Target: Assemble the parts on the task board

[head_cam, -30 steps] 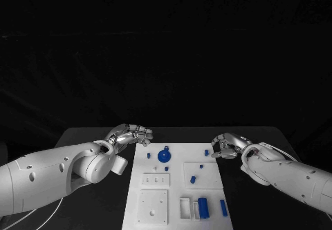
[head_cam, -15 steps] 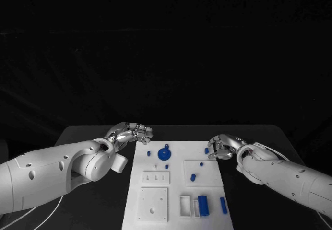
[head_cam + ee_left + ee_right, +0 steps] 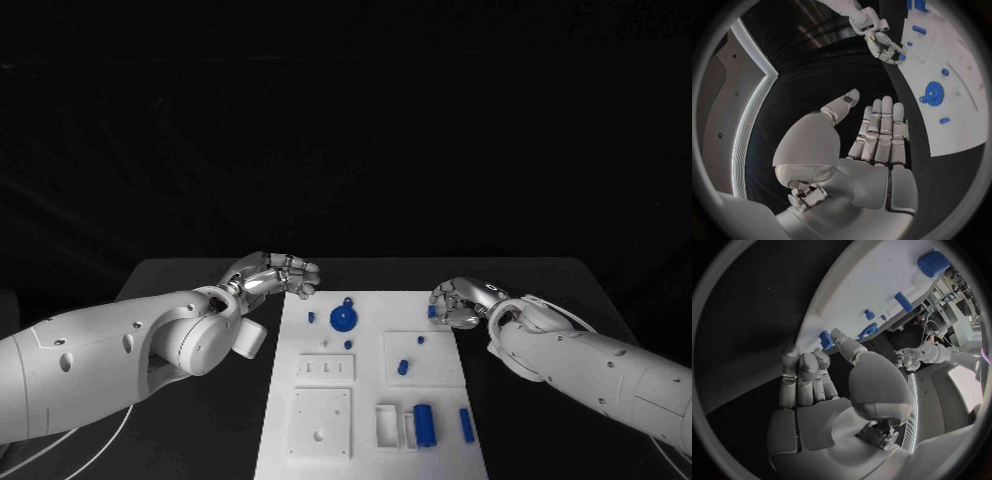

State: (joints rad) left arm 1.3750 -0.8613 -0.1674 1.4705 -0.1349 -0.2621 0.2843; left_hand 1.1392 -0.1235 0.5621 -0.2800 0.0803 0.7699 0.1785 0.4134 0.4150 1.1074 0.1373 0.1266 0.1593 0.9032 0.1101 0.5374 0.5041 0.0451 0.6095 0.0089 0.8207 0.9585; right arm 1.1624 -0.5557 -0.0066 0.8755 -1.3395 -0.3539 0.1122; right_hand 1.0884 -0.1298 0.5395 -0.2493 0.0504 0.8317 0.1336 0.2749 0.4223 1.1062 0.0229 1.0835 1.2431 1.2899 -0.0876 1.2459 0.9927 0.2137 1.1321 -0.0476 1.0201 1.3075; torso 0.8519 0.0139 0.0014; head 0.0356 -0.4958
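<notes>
The right hand (image 3: 462,303) curls beside a small blue part (image 3: 431,313) at the task board (image 3: 325,425) edge; contact unclear. The left hand (image 3: 271,277) hovers empty, fingers apart

Task board (image 3: 368,400) centre open; right hand (image 3: 459,303) crowds small blue peg (image 3: 431,312).

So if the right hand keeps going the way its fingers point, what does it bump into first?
Probably the small blue part at the task board's far right edge; the right hand is already close beside it. Depth is unclear.
</notes>
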